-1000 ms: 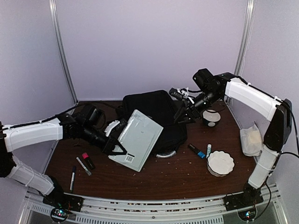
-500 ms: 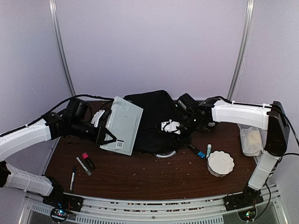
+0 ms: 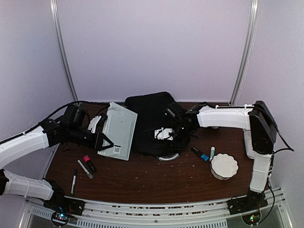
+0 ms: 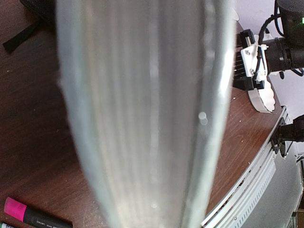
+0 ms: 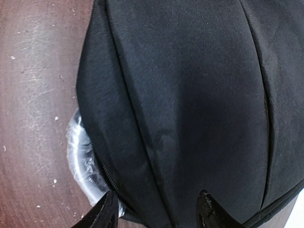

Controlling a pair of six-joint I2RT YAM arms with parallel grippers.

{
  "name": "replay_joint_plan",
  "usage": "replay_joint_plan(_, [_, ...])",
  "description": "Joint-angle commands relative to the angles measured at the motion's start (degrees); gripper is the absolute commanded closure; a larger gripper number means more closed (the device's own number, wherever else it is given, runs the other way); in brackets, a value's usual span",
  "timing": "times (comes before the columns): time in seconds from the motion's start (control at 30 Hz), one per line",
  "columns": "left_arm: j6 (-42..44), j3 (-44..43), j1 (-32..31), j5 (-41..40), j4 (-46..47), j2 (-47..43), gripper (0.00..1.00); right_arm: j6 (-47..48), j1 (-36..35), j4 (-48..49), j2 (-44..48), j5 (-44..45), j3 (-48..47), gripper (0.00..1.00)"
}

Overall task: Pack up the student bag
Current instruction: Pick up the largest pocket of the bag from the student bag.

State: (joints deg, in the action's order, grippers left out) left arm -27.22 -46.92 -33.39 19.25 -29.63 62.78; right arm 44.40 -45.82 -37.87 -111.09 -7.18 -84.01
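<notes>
Backpack (image 3: 152,111), black and soft, lies toward the back of the brown surface (image 3: 156,183), near the middle. Over its fabric the right fingers (image 5: 105,213) hang spread apart, holding nothing. At the backpack's left side the left fingers (image 3: 107,141) are clamped on the near edge of a grey book (image 3: 118,127) with a barcode label, tilted up off the surface. Markers (image 3: 88,165) lie below it.

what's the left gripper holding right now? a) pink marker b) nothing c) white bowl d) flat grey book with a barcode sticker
d: the left gripper is shut on the near edge of the grey book, while the pink marker lies loose on the table.
</notes>
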Motion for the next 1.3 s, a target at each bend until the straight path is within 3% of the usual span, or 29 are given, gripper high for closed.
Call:
replay_joint_plan(0.0, [-0.41, 0.07, 0.56, 0.52, 9.11, -2.31, 1.0, -0.43, -0.37, -0.63, -3.12, 3.89, -3.21, 0.45])
replay_joint_plan(0.23, [-0.04, 0.82, 0.67, 0.29, 9.11, -2.59, 1.0, -0.34, -0.38, -3.05, -5.95, 3.67, -4.9, 0.54])
replay_joint_plan(0.5, [-0.15, 1.57, 0.69, 0.73, 9.53, -2.65, 1.0, -1.34, -0.39, -3.98, -4.25, 3.14, -6.89, 0.99])
replay_joint_plan(0.8, [-0.1, 3.06, 0.72, 4.16, 7.69, -4.25, 1.0, -6.08, -0.16, -2.55, 2.97, 0.97, -10.9, 1.0])
replay_joint_plan(1.07, [0.12, 7.3, 0.72, 17.12, 5.57, -10.55, 1.0, -10.69, 0.27, -5.67, 0.85, 0.65, -22.58, 1.0])
replay_joint_plan(1.2, [9.14, 2.2, 0.78, 23.03, -9.21, -11.41, 1.0, -12.99, 0.45, -7.1, -1.98, 0.8, -28.78, 1.0])
replay_joint_plan(1.27, [10.4, 1.84, 0.69, 27.96, -11.33, -9.97, 1.0, -14.32, 0.52, -7.82, -3.31, 0.51, -31.91, 1.0])
